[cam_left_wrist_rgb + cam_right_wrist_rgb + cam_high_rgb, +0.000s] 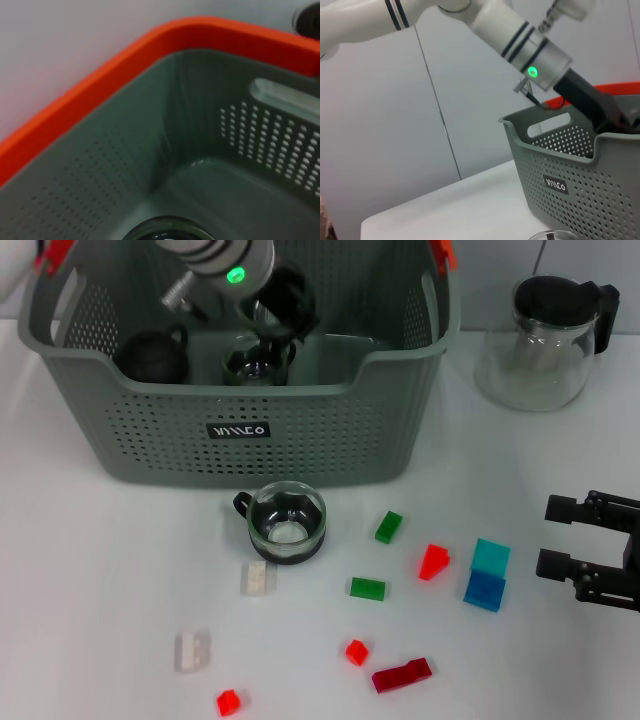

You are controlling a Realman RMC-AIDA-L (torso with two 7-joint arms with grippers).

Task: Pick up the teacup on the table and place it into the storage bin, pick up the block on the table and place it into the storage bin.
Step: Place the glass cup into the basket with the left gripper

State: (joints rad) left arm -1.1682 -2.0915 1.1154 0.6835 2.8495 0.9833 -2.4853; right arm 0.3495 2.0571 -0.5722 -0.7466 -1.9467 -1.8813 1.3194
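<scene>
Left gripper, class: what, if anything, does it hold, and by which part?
The left gripper reaches into the storage bin, right above a glass teacup there. It grips the cup, but where cannot be told.

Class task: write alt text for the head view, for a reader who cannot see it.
The left gripper reaches into the storage bin above a glass teacup. A second teacup and scattered blocks lie on the table; the right gripper waits beside them.

A white desk [120, 640] stands against a pale grey panelled wall [380, 110] with one dark vertical seam.
</scene>
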